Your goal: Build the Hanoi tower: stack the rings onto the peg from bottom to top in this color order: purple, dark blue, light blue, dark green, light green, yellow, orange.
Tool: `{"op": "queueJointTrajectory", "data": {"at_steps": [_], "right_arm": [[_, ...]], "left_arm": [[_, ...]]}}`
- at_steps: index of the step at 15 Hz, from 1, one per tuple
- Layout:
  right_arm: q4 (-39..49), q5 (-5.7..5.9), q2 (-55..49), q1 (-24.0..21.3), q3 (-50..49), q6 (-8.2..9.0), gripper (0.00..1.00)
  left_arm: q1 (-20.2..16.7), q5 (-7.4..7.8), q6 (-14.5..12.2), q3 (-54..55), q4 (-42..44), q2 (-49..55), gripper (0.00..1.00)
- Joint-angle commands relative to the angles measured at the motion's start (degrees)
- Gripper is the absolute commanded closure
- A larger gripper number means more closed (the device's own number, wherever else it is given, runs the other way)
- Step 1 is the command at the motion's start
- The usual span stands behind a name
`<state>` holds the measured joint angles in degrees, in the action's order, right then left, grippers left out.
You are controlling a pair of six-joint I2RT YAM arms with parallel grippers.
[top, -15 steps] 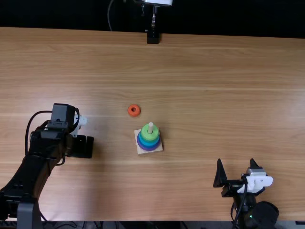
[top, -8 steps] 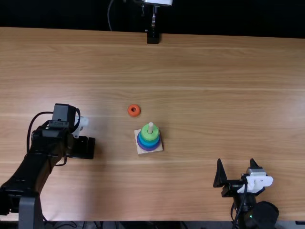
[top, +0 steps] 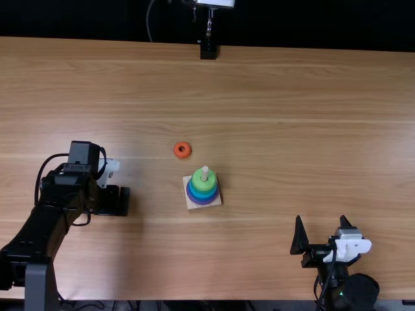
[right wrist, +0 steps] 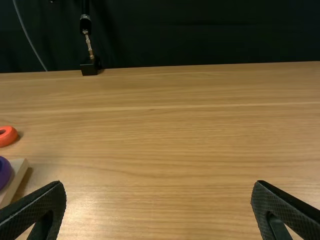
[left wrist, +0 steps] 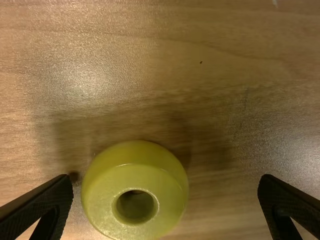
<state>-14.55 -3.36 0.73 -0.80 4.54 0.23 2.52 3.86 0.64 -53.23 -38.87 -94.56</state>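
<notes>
On desk (top: 285,129), pale wooden peg (top: 205,173) stacked up to light-green plastic ring (top: 203,186). Remaining: yellow plastic ring (left wrist: 135,175) below wide, empty left claw (left wrist: 165,180); loose orange plastic ring (top: 182,155) near stack. Right claw (right wrist: 158,185) wide, empty.

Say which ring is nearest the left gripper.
The yellow ring. It lies on the table by the open left gripper; the orange ring lies farther off, and the stacked rings are on the peg.

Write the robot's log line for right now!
left fingers: open, near yellow ring | orange ring: on table | peg: light green ring on top | right fingers: open, empty
</notes>
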Motion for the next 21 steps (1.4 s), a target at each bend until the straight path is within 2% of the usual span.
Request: {"op": "queueJointTrajectory", "data": {"at_steps": [1,2,3,4,5,6,7,8,11,16,19,20,21], "right_arm": [[-4.3,0.19,-0.7,-0.4,-3.5,-0.02,0.0],[-4.3,0.19,-0.7,-0.3,-3.5,-0.02,0.0],[-4.3,0.19,-0.7,-0.4,-3.4,-0.02,0.0],[-4.3,0.19,-0.7,-0.4,-3.4,-0.02,0.0],[-4.3,0.19,-0.7,-0.4,-3.4,-0.02,0.0],[-4.3,0.19,-0.7,-0.4,-3.4,-0.02,0.0],[-4.3,0.19,-0.7,-0.4,-3.4,-0.02,0.0],[-4.3,0.19,-0.7,-0.4,-3.5,-0.02,0.0],[-4.3,0.19,-0.7,-0.4,-3.4,-0.02,0.0],[-4.3,0.19,-0.7,-0.3,-3.5,-0.02,0.0],[-4.3,0.19,-0.7,-0.4,-3.4,-0.02,0.0],[-4.3,0.19,-0.7,-0.4,-3.5,-0.02,0.0],[-4.3,0.19,-0.7,-0.4,-3.4,-0.02,0.0]], "left_arm": [[-0.4,0.78,-3.4,1.1,0.2,-0.5,0.42],[-0.4,0.47,-4.0,1.2,0.2,-0.4,0.68],[-0.5,-1.01,-4.0,1.6,0.2,-0.4,0.85],[-0.5,-3.33,-4.1,1.6,0.2,-0.3,0.94],[-0.5,-6.18,-4.7,1.6,0.0,-0.2,0.97],[-0.6,-8.29,-5.9,1.6,-0.4,-0.1,0.98],[-0.8,-9.34,-7.9,1.6,-0.5,-0.2,0.98],[-1.0,-9.76,-9.2,1.7,-0.5,-0.2,1.0],[-0.9,-9.45,-12.6,1.1,-0.7,0.4,1.0],[-0.1,-8.81,-11.3,-4.3,-3.5,7.1,1.0],[2.7,-8.39,-11.1,-10.0,-12.9,9.5,1.0],[3.5,-7.65,-9.2,-13.8,-19.0,9.5,1.0],[4.9,-3.01,-6.4,-16.2,-23.6,9.6,1.0]]}}
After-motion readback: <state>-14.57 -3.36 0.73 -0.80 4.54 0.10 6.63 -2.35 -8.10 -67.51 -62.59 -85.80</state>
